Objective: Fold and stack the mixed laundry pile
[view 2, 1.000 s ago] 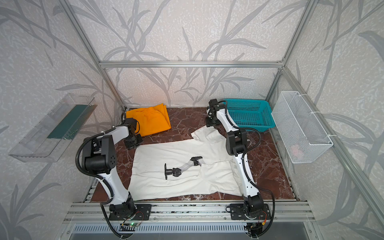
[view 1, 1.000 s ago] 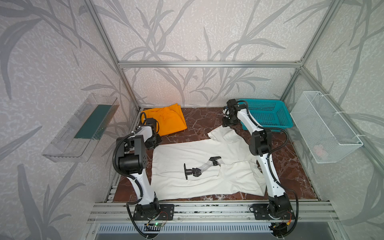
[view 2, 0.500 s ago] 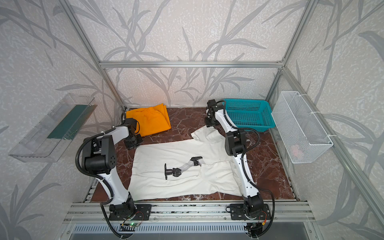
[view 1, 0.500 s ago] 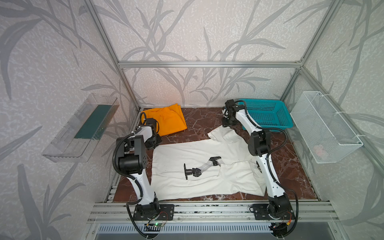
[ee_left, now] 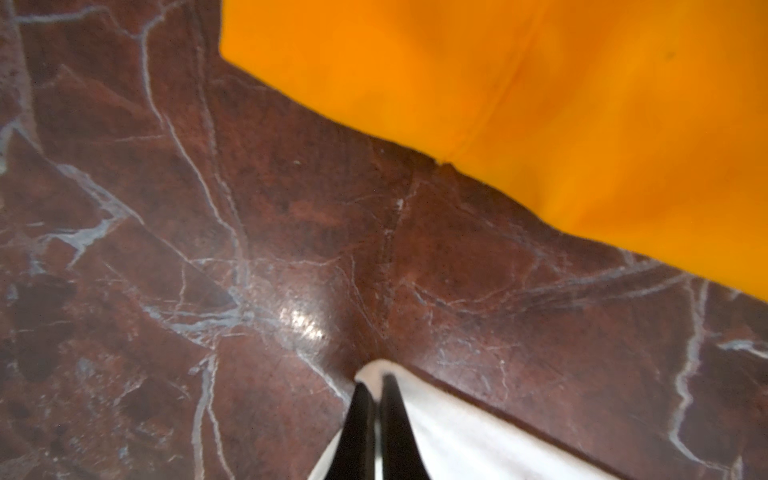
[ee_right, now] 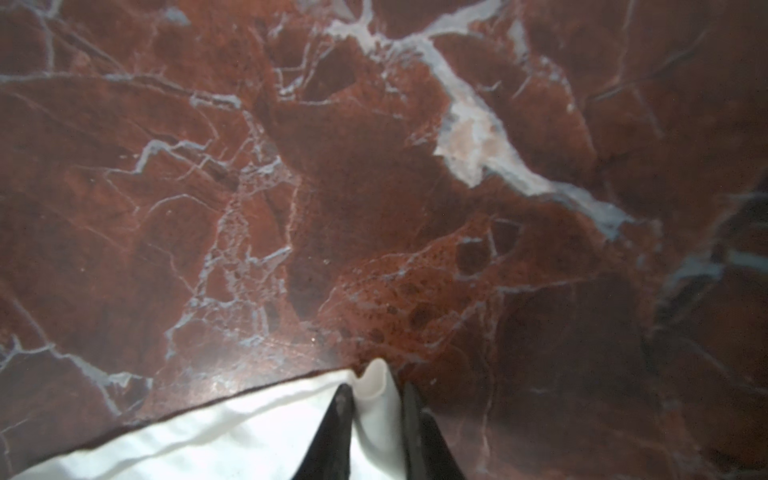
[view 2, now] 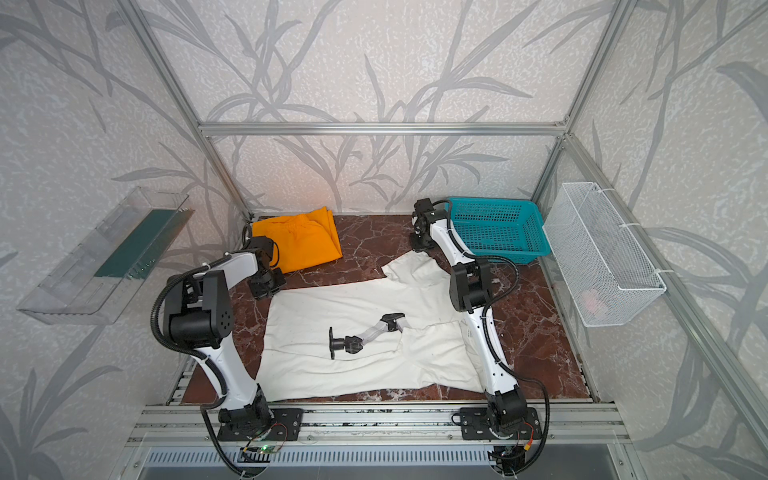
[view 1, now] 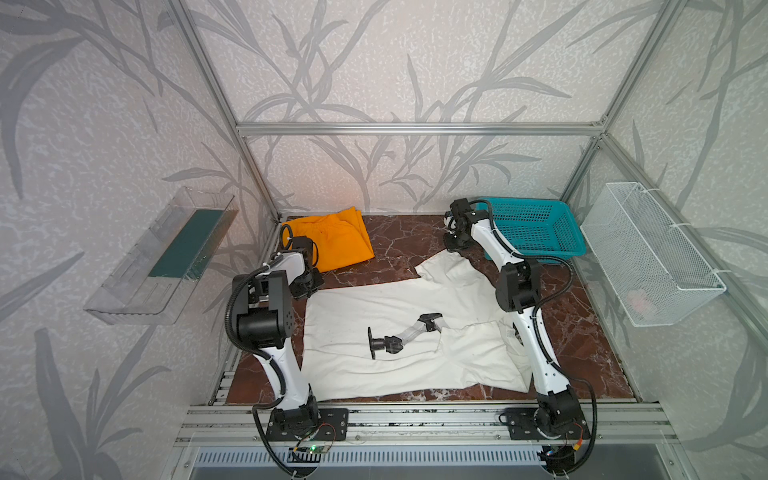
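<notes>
Both top views: red-brown marble table (view 1: 399,237), bearing all the laundry. Item one, white T-shirt (view 1: 374,316), the largest piece, spread nearly flat across the middle and front of the table, black-grey printed graphic (view 1: 399,336) uppermost, one sleeve (view 1: 440,266) reaching toward the back right. Judged light, limp and quick to sag or crease; best taken at corners and hems, two points at once, so that it lifts as a sheet. Item two, orange trousers (view 1: 332,239), already folded, in the back left corner, near the shirt's far edge but apart from it. Teal basket (view 1: 536,249), back right, close beside the right arm; judged the only obstacle to a wide swing there. Wire basket (view 1: 648,257) and clear tray (view 1: 166,257) hang on the side walls, off the table. Left wrist view: left gripper (ee_left: 376,382), jaws pressed together on the shirt's back left corner. Right wrist view: right gripper (ee_right: 377,388), jaws drawn narrow about a raised fold at the sleeve's tip, cloth filling the gap.
</notes>
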You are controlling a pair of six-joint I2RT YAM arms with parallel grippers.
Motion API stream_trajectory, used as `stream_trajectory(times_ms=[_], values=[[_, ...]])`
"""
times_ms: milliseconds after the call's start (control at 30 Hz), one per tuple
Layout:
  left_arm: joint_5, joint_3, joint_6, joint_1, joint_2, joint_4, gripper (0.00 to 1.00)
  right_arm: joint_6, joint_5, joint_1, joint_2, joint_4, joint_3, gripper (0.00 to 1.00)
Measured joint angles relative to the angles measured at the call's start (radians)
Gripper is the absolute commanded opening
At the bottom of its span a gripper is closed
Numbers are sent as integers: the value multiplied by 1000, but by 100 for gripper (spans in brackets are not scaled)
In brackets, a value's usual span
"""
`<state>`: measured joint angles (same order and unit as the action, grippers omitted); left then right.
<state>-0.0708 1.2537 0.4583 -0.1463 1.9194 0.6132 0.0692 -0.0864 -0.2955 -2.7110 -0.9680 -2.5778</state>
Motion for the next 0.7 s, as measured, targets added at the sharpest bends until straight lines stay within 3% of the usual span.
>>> stream_trajectory(times_ms=[300, 467, 700], values=[[0, 2, 3, 0, -2, 6, 0, -38, -1, 2, 2, 22, 1, 0], [9, 3, -12, 0, -22, 14, 0, -72, 0, 7, 54, 47, 72, 0], [23, 56, -41, 0, -87, 23, 0, -111, 2, 8, 237, 141, 226, 0]])
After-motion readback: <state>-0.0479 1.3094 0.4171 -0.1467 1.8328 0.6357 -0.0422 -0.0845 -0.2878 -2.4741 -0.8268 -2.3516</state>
